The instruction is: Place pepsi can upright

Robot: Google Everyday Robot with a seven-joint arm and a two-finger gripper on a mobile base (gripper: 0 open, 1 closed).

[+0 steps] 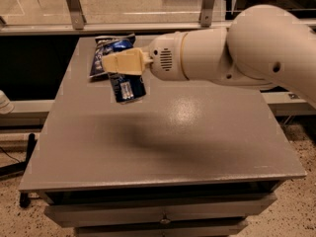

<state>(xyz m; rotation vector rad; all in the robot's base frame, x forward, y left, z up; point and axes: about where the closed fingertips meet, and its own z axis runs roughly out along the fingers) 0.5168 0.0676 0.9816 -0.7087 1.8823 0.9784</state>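
The pepsi can point(128, 88) is dark blue with a silver rim and hangs nearly upright, a little tilted, above the grey table point(168, 147). My gripper point(117, 64) has cream-coloured fingers and is shut around the can's middle, over the table's back left part. The white arm reaches in from the right. The can's middle is hidden by the fingers.
A flat blue crinkled chip bag point(106, 51) lies at the table's back left corner, just behind the gripper. A metal railing runs behind the table. Drawers sit under the table's front edge point(163, 181).
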